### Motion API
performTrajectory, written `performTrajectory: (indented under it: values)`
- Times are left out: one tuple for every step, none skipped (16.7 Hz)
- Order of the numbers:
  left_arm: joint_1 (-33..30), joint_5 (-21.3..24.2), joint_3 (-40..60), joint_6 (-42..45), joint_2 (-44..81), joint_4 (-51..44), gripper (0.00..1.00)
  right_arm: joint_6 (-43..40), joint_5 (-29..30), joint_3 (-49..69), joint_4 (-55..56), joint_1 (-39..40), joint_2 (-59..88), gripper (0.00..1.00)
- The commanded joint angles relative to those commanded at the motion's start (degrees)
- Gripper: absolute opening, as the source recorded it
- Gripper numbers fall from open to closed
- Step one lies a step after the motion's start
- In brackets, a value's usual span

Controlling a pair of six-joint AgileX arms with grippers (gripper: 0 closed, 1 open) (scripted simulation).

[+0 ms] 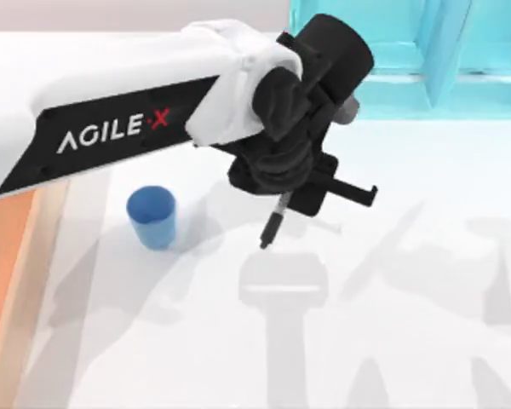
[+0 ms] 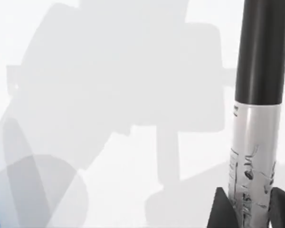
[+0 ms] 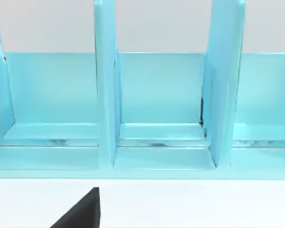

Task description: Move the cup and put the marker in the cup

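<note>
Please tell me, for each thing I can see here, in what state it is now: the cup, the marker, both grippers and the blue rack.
cup: upright on the table, open end up, nothing seen inside, apart from the marker.
marker: capped, lifted off the table, hanging tip-down from the left gripper.
left gripper: shut on the marker, right of the cup.
right gripper: facing the rack; finger state not clear.
light blue rack: upright, its compartments hold nothing visible.

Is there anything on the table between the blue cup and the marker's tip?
No. In the top view, only bare white table with grey shadows lies between the cup and the marker, which the left gripper holds.
</note>
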Motion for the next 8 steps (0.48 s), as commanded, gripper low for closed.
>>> performTrajectory:
  values:
    - [1.04, 0.06, -3.27, 0.89, -1.71, 4.86, 0.00, 0.00, 0.00, 0.00, 0.00, 0.00, 0.00, 1.00]
    - [2.13, 0.14, -6.73, 1.79, -3.52, 9.98, 0.00, 0.00, 0.00, 0.00, 0.00, 0.00, 0.00, 1.00]
    - [3.27, 0.24, -10.39, 2.70, -5.41, 15.36, 0.00, 0.00, 0.00, 0.00, 0.00, 0.00, 0.00, 1.00]
    - [4.44, 0.35, -14.21, 3.62, -7.38, 20.95, 0.00, 0.00, 0.00, 0.00, 0.00, 0.00, 0.00, 1.00]
    - [5.61, 0.48, -18.16, 4.55, -9.42, 26.69, 0.00, 0.00, 0.00, 0.00, 0.00, 0.00, 0.00, 1.00]
    - [6.79, 0.64, -22.22, 5.48, -11.51, 32.57, 0.00, 0.00, 0.00, 0.00, 0.00, 0.00, 0.00, 1.00]
    - [7.95, 0.81, -26.36, 6.41, -13.66, 38.55, 0.00, 0.00, 0.00, 0.00, 0.00, 0.00, 0.00, 1.00]
    - [9.07, 1.01, -30.57, 7.34, -15.86, 44.58, 0.00, 0.00, 0.00, 0.00, 0.00, 0.00, 0.00, 1.00]
